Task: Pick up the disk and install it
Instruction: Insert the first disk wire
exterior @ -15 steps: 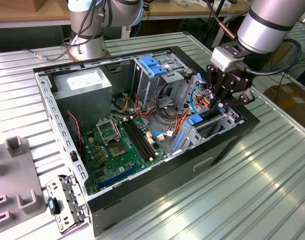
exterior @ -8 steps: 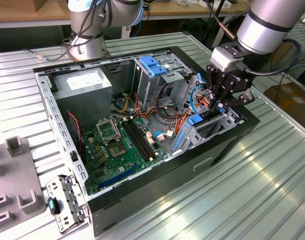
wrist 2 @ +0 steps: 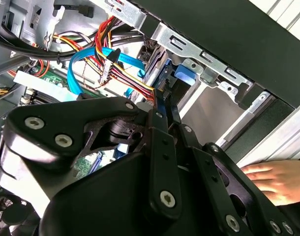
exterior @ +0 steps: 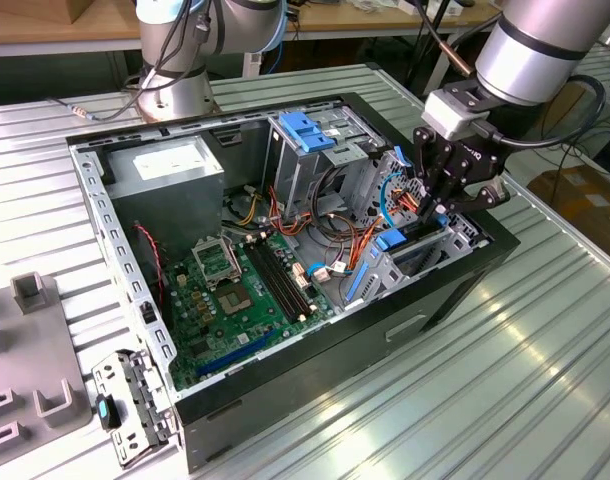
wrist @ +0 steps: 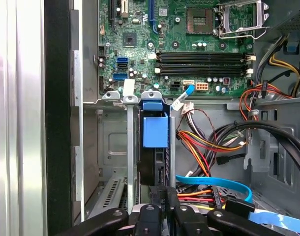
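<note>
Disk (wrist: pixel 155 132), stiff, prob. fragile, sits edge-up in drive bay (wrist: pixel 115 147) of open PC case (exterior: pixel 465 275), gripper (wrist: pixel 167 194) fingers pinching its rear edge – blue carrier looks the safest hold

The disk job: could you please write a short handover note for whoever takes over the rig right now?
Pincer: shut, tips at the disk's near end. I cannot tell whether it grips or just presses.
Disk: standing on edge inside the bay, at the corner of the case on the exterior view's right.
Done: the disk is picked up and in the bay.
Left: full seating is not confirmed from these views.
Note: a hand lies beside the case.
</note>
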Motion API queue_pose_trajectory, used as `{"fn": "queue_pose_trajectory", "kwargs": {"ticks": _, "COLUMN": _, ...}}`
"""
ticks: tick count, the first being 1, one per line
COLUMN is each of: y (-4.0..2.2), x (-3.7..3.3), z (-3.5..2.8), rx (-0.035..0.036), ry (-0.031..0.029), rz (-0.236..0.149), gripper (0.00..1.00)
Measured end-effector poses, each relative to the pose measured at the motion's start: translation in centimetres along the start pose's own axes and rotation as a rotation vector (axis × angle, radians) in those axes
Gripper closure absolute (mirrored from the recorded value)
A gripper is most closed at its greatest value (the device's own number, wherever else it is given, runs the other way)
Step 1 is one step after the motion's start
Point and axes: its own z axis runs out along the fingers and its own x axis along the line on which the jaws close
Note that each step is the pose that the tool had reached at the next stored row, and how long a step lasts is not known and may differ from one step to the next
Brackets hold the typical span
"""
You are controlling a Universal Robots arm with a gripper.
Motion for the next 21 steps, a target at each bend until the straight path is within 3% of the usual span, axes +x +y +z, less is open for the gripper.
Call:
{"fn": "queue_pose_trajectory", "kwargs": {"ticks": 12, "y": -0.18, "x": -0.03, "z": 0.04, "rx": 0.0, "ry": -0.0001, "rz": 0.003, "gripper": 0.83}}
{"fn": "queue_pose_trajectory", "kwargs": {"ticks": 14, "y": -0.18, "x": -0.29, "z": 0.07, "rx": 0.0001, "ry": 0.0001, "rz": 0.007, "gripper": 0.83}}
{"fn": "queue_pose_trajectory", "kwargs": {"ticks": 21, "y": -0.18, "x": -0.23, "z": 0.08, "rx": 0.0003, "ry": -0.001, "rz": 0.028, "gripper": 0.83}}
